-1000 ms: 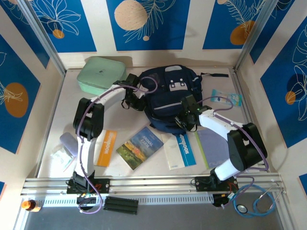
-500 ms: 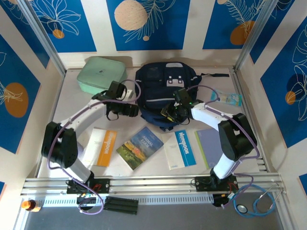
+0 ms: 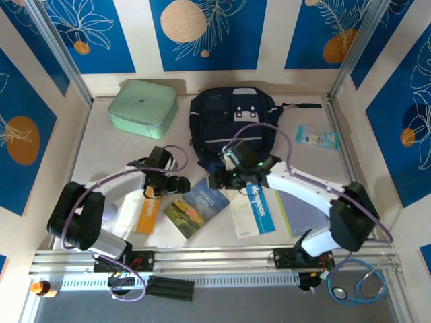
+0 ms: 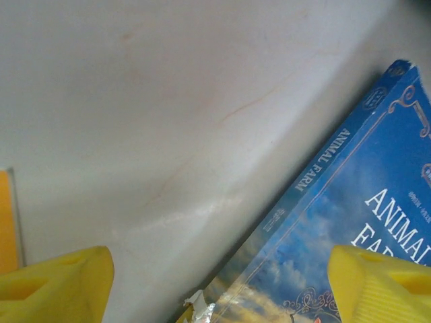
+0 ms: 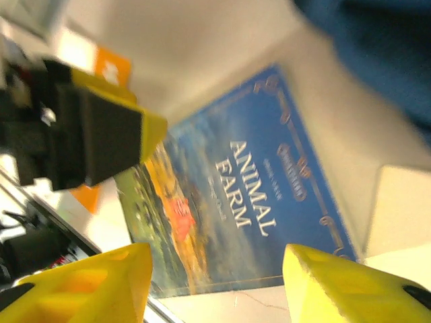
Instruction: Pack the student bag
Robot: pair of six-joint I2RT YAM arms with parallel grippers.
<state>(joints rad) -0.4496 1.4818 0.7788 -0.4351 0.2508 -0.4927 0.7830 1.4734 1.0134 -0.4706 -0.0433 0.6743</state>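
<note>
Navy fabric first: the student bag [image 3: 232, 124] lay flat on the table [image 3: 101, 148] just beyond my right gripper [image 3: 219, 178], patched pocket up, and a bit further off from my left gripper [image 3: 176, 183]. Neither one had hold of it.

Both sets of jaws were spread wide with nothing pinched between them. From the left wrist view, the left gripper [image 4: 219, 269] hung over bare table, with the spine edge of the Animal Farm book [image 4: 337, 229] running under its one finger. From the right wrist view, the right gripper [image 5: 215, 269] hovered right above that same book's cover, title readable between the yellow fingers [image 5: 101, 282]. I couldn't tell if either finger touched it.

So the two grippers faced each other across the book's far corner. An orange booklet [image 3: 149, 207] lay just nearer than the left gripper. The mint case [image 3: 143, 108] sat well beyond it.
</note>
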